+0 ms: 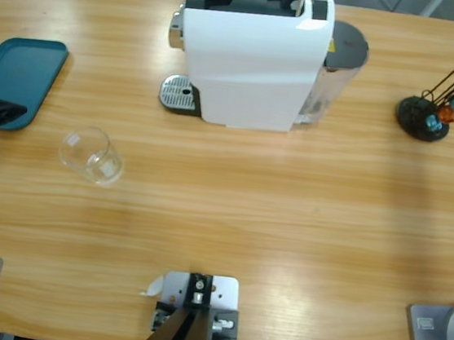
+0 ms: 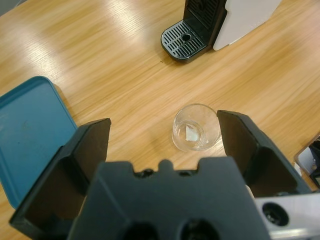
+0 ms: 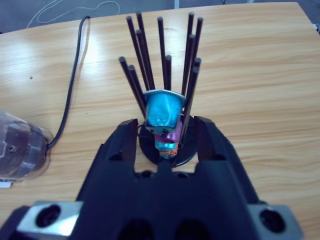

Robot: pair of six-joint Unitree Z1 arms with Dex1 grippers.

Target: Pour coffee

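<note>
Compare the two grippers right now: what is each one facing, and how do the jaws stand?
The left gripper looks down at a clear glass standing on the table, with a teal tray beside it; the right gripper faces the capsule holder, a blue capsule just ahead. The left's jaws stand wide apart, the right's closer together but still parted. Neither holds anything.

Machine at table far edge, middle, drip tray at its left side. Tray at left edge; glass just right of it, nearer the front edge. Capsule stand at right edge, capsules in it.
</note>
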